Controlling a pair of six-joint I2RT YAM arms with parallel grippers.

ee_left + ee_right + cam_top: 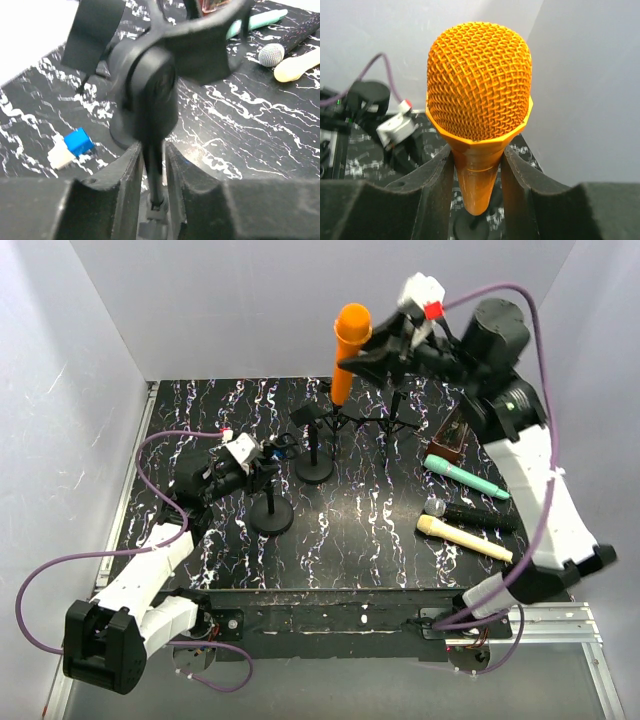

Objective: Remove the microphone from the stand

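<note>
Two grips mattered. Nearer, the left gripper, jaws narrowly closed about the post, should hold the stand steady. Farther, the right gripper, clamped on the orange microphone below its head, should lift straight. The left arm reached low. The right arm stretched high at the back.

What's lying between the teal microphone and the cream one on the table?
A black microphone with a silver head lies between the teal microphone and the cream microphone, seen in the top view.
</note>
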